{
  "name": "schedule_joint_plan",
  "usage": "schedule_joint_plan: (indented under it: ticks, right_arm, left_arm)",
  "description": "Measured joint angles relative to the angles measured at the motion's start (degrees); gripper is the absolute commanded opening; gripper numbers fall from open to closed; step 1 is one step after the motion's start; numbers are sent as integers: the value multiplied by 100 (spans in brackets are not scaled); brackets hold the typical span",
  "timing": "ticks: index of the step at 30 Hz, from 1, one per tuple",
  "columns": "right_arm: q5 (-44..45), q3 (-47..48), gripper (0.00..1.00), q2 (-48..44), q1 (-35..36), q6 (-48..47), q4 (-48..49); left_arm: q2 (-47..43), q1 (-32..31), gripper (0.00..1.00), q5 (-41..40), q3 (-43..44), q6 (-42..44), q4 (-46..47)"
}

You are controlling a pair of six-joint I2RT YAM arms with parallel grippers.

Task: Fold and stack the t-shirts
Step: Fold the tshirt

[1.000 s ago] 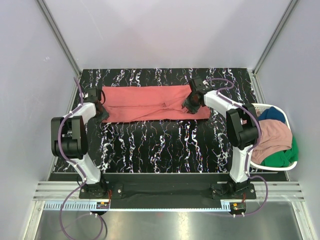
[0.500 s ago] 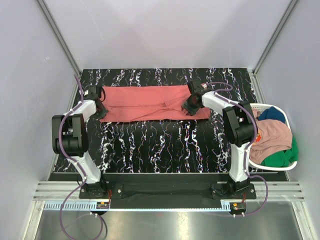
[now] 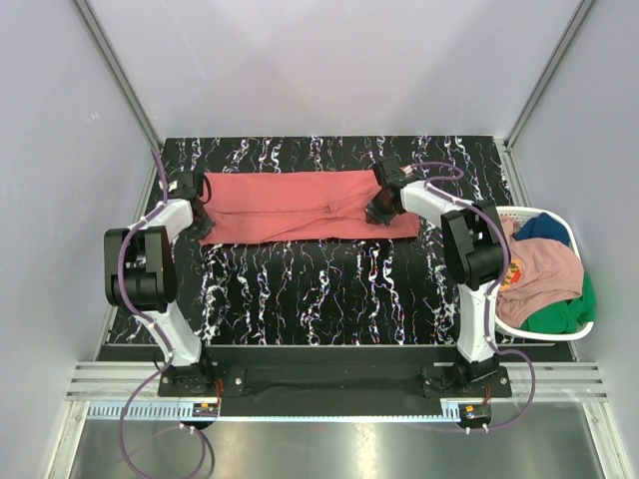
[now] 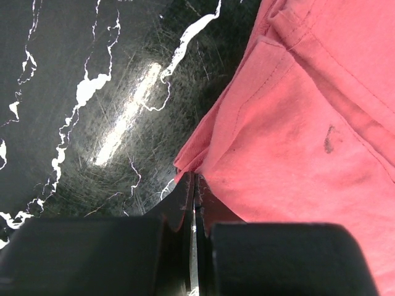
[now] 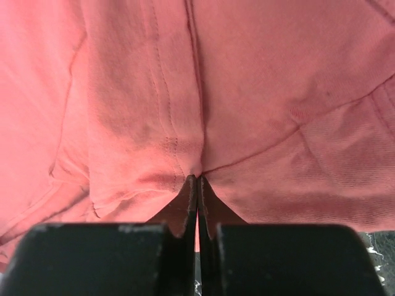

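Observation:
The coral-red t-shirt (image 3: 300,205) lies as a long flat strip across the far half of the black marbled table (image 3: 319,289). My left gripper (image 3: 203,220) is at its left end. In the left wrist view the left gripper (image 4: 195,180) is shut, pinching the edge of the coral-red t-shirt (image 4: 296,142). My right gripper (image 3: 375,213) is on the strip's right part. Seen from the right wrist, the right gripper (image 5: 197,180) is shut on a raised pinch of the coral-red t-shirt (image 5: 247,92).
A white laundry basket (image 3: 577,334) stands at the table's right edge beside the right arm. It holds the pink t-shirt (image 3: 544,269), the dark blue t-shirt (image 3: 544,230) and the green t-shirt (image 3: 559,317). Grey walls close in the table's back and sides.
Both grippers have shut on the coral-red t-shirt, the left first and then the right. The right arm's elbow has shifted slightly left.

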Motion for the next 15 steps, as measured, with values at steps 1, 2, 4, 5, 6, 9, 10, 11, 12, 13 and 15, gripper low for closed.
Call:
schedule_joint_plan:
  ticks: [1, 2, 4, 5, 6, 9, 10, 11, 12, 13, 15]
  right_arm:
    - [31, 15, 0, 0, 0, -15, 2]
    - [52, 31, 0, 0, 0, -37, 0]
    - [140, 72, 0, 0, 0, -105, -22]
    - [166, 103, 0, 0, 0, -138, -50]
    - [186, 140, 0, 0, 0, -170, -74]
    - [264, 326, 0, 0, 0, -293, -127]
    - [267, 413, 0, 0, 0, -339, -131]
    - [267, 505, 0, 0, 0, -374, -149]
    - [267, 669, 0, 11, 0, -435, -170]
    - [267, 789, 0, 20, 0, -472, -173]
    - [264, 1163, 0, 98, 0, -603, -203]
  left_arm:
    - [0, 0, 0, -4, 0, 2, -11]
    - [0, 0, 0, -11, 0, 2, -15]
    - [0, 0, 0, -24, 0, 2, -15]
    - [0, 0, 0, -26, 0, 2, -13]
    - [0, 0, 0, -26, 0, 4, -15]
    - [0, 0, 0, -31, 2, 7, -20]
    - [0, 0, 0, -35, 2, 7, -31]
    - [0, 0, 0, -44, 4, 11, -42]
    - [0, 0, 0, -52, 7, 20, -55]
    - [0, 0, 0, -63, 9, 20, -61]
    - [0, 0, 0, -92, 15, 20, -70]
